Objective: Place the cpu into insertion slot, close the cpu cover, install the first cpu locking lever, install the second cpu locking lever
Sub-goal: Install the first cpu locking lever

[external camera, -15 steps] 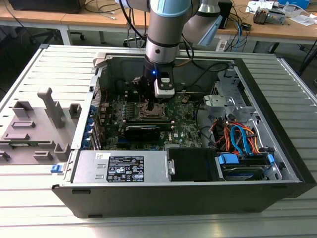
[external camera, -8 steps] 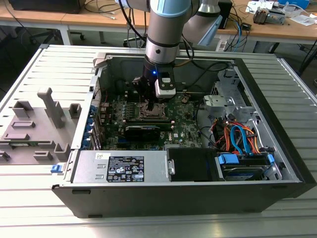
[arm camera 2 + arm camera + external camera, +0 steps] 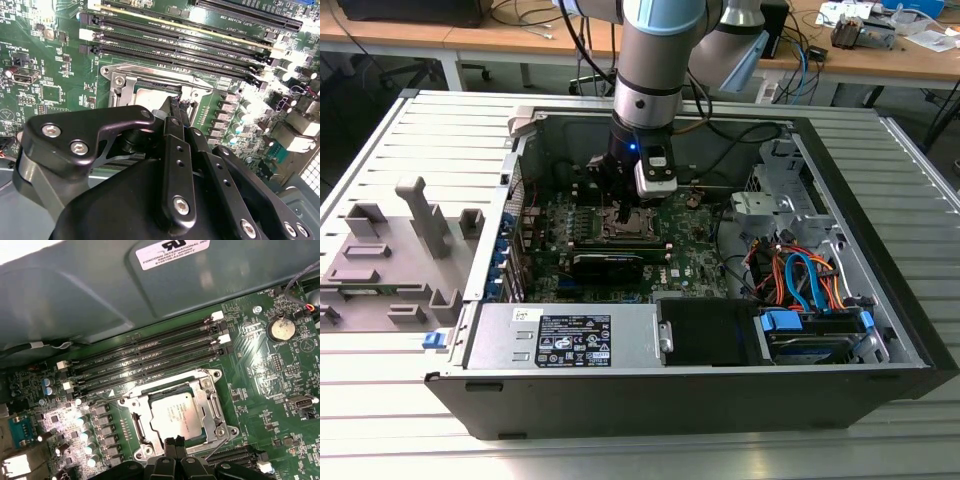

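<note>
The cpu [image 3: 174,414], a small square chip with a pale silver top, lies flat in the socket on the green motherboard [image 3: 260,370]. Around it the silvery cpu cover [image 3: 212,402] lies down flat, with the chip showing through its window. My gripper [image 3: 175,442] is shut, its two black fingertips pressed together at the socket's edge just beside the cpu. In the second wrist view the gripper [image 3: 174,104] points down at the cover [image 3: 125,82], hiding part of the cpu [image 3: 147,97]. In the exterior view the gripper [image 3: 625,212] reaches down into the open computer case [image 3: 880,250].
Black memory slots [image 3: 145,365] run along one side of the socket, close to the case wall [image 3: 100,290]. A coin cell [image 3: 281,329] sits farther off. The power supply [image 3: 565,335] and coloured cables [image 3: 800,275] fill the case's front. A grey fixture [image 3: 390,250] stands at the exterior view's left.
</note>
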Available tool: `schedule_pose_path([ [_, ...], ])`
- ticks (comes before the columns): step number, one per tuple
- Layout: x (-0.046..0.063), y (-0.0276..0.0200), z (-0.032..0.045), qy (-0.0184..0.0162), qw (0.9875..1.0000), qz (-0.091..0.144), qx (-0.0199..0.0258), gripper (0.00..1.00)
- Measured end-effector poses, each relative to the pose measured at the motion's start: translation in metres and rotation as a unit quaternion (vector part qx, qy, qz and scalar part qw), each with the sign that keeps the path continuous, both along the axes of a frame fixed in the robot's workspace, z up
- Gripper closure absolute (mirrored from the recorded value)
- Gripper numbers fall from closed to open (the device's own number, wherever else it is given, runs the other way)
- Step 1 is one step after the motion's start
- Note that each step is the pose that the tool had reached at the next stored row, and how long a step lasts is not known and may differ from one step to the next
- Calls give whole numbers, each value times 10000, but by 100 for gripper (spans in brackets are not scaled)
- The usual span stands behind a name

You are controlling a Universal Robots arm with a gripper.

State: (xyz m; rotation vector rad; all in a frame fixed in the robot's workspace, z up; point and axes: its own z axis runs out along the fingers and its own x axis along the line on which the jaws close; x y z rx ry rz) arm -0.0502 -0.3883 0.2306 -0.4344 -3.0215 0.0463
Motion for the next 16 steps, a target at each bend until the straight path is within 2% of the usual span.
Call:
schedule_pose_path([
  [16,0,0,0,0,9995,297,48,89],
])
